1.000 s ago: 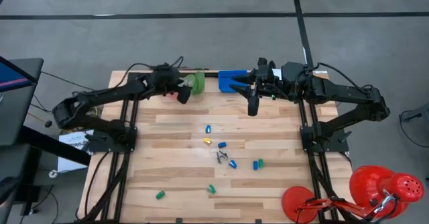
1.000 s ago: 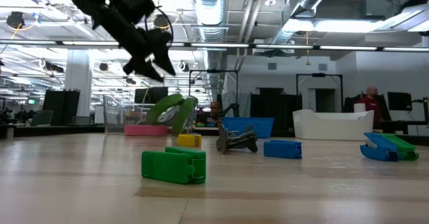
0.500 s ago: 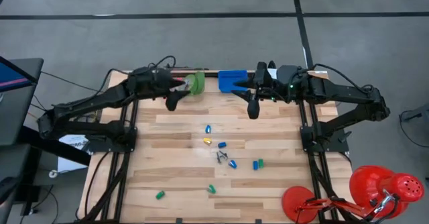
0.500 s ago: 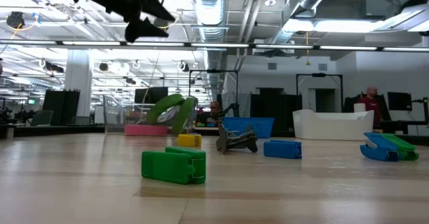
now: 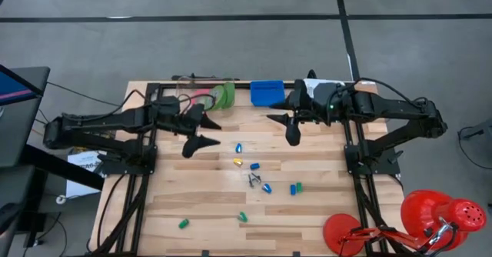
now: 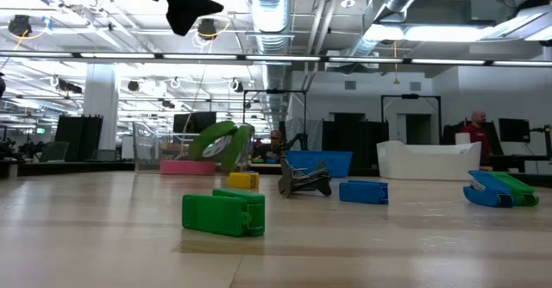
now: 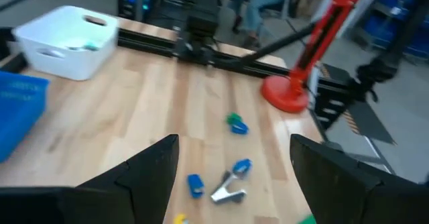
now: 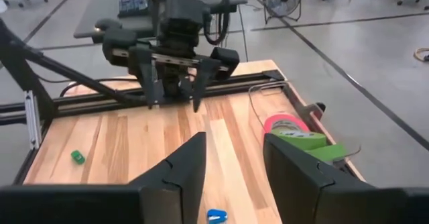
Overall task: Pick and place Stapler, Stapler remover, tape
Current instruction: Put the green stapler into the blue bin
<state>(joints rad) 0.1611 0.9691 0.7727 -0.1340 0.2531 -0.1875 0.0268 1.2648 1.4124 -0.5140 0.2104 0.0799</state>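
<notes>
The tape sits at the table's far edge: a pink roll (image 5: pixel 201 97) lies flat, and green rolls (image 5: pixel 224 95) lean on edge beside it, also seen as green rolls (image 8: pixel 305 140). Small coloured staplers (image 5: pixel 254 166) and a dark metal stapler remover (image 5: pixel 254 180) lie scattered mid-table. My left gripper (image 5: pixel 201 134) hangs open and high, on the near side of the tape, over bare wood. My right gripper (image 5: pixel 284 128) hovers open near the blue bin (image 5: pixel 267 92), with nothing between its fingers. In the low view only the left gripper (image 6: pixel 185 8) shows, at the top.
A white bin (image 7: pixel 64 39) stands at the far edge beside the blue bin, partly under my right arm. A green stapler (image 6: pixel 224 213) lies close to the near edge. A red lamp base (image 5: pixel 346 234) stands at the near right corner. Bare wood lies between the grippers.
My left gripper has drawn away from the tape toward the table's near edge and risen, swinging and tipping up toward level, open throughout. The tape rolls have stayed where they were.
</notes>
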